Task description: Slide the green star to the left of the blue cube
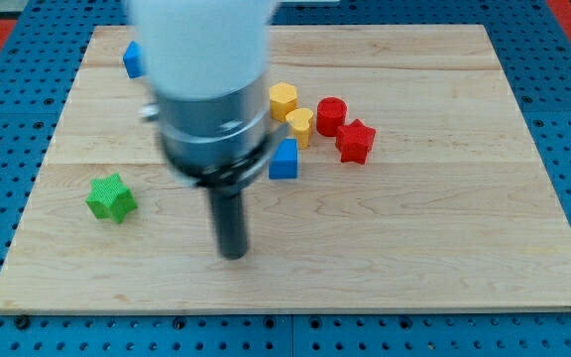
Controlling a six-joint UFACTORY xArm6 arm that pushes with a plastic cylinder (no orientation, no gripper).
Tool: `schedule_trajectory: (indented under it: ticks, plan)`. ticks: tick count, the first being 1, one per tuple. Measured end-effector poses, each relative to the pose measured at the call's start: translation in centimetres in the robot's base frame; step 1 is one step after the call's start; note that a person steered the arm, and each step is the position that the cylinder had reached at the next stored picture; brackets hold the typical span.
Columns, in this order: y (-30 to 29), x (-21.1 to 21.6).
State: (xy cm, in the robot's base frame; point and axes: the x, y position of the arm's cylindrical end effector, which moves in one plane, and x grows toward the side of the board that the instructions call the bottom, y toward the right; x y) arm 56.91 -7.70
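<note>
Green star lies on the wooden board, well to the view's left of my tip. You see the tip touching no block, holding nothing; the blue cube sits up and to its right.

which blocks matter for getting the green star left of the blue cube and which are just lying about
Job:
green star
blue cube
my tip, between the two, lower in the view

Lying about:
yellow hexagon
yellow heart
red cylinder
red star
second blue block, top left, partly hidden

star left of my tip
</note>
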Motion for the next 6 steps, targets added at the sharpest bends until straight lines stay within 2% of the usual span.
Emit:
schedule_trajectory:
  ticks: [1,2,3,4,5,6]
  plan:
    - [-8.0,-0.9]
    - [-15.7,-5.2]
    - [-8.9,-6.1]
    - [-5.2,-8.8]
    - [-4.5,-10.0]
    - [-10.2,-8.5]
